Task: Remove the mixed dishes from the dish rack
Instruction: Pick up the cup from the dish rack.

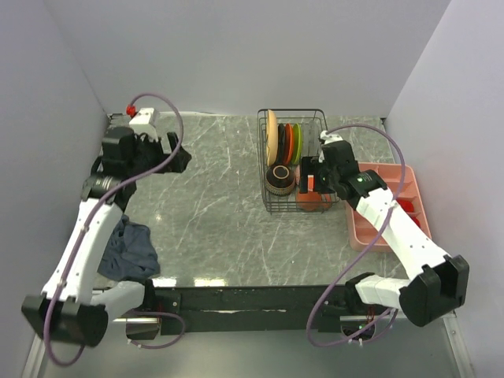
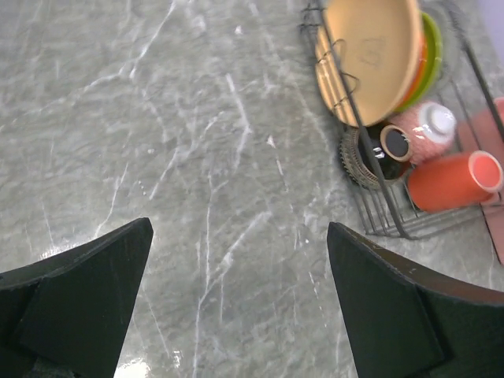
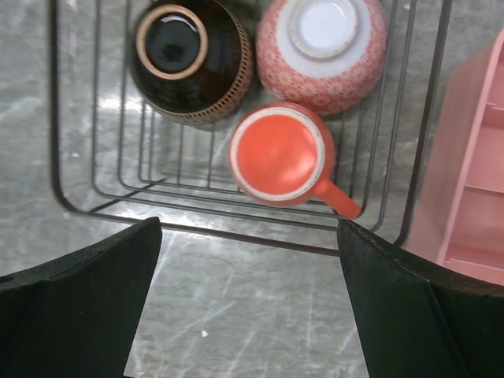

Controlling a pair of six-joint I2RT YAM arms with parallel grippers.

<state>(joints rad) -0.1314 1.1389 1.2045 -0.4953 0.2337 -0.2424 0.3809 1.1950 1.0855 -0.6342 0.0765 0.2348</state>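
The black wire dish rack (image 1: 291,111) stands at the back right of the marble table. A tan plate (image 1: 272,132), an orange-red plate (image 1: 288,142) and a green plate (image 1: 297,142) stand upright in its slots. In front of them are a brown bowl (image 3: 189,59), a speckled bowl (image 3: 323,47) turned bottom up, and an orange mug (image 3: 279,153). My right gripper (image 3: 250,224) hovers open above the rack's near rim (image 3: 236,234), just short of the mug. Far off at the left, my left gripper (image 2: 240,228) is open over bare table, with the rack (image 2: 391,213) at the upper right of its view.
A pink divided tray (image 1: 386,228) with red items (image 1: 405,206) lies right of the rack, close to the right arm. A dark blue cloth (image 1: 130,248) lies by the left arm near the table's front edge. Grey walls close in the table on three sides.
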